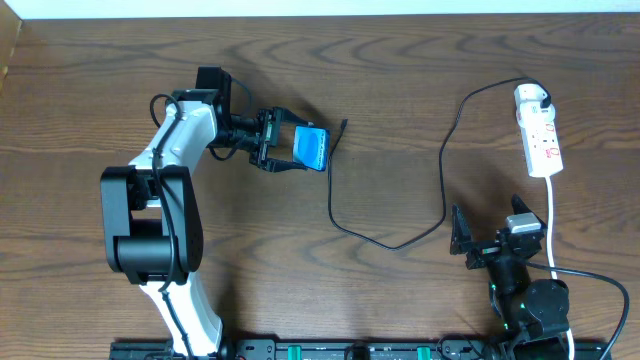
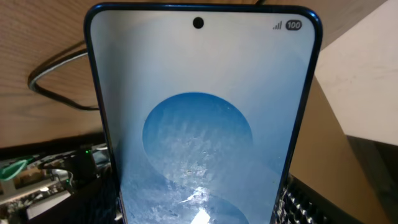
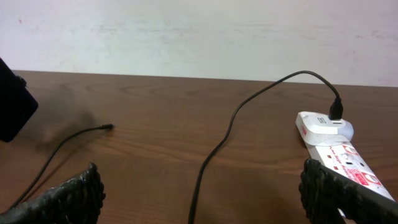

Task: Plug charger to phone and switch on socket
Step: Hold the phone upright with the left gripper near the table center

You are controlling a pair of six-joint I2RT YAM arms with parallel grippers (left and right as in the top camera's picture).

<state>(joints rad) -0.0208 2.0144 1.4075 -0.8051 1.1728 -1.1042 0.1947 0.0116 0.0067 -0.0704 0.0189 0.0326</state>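
Observation:
My left gripper [image 1: 285, 150] is shut on the phone [image 1: 312, 149], holding it by its long edges near the table's middle left; the blue lit screen fills the left wrist view [image 2: 199, 124]. The charger [image 1: 442, 150] is a thin black cable that runs from the white plug on the socket [image 1: 539, 140] in a loop to its free plug tip [image 1: 343, 125], just right of the phone. In the right wrist view the tip [image 3: 109, 127] lies on the wood and the socket [image 3: 339, 149] is at right. My right gripper [image 1: 490, 235] is open and empty near the front right.
A thick white cord [image 1: 552, 225] runs from the socket toward the front edge, beside my right arm. The black cable's loop [image 1: 385, 240] lies across the table between the two arms. A pale wall [image 3: 199, 31] lies beyond the far edge.

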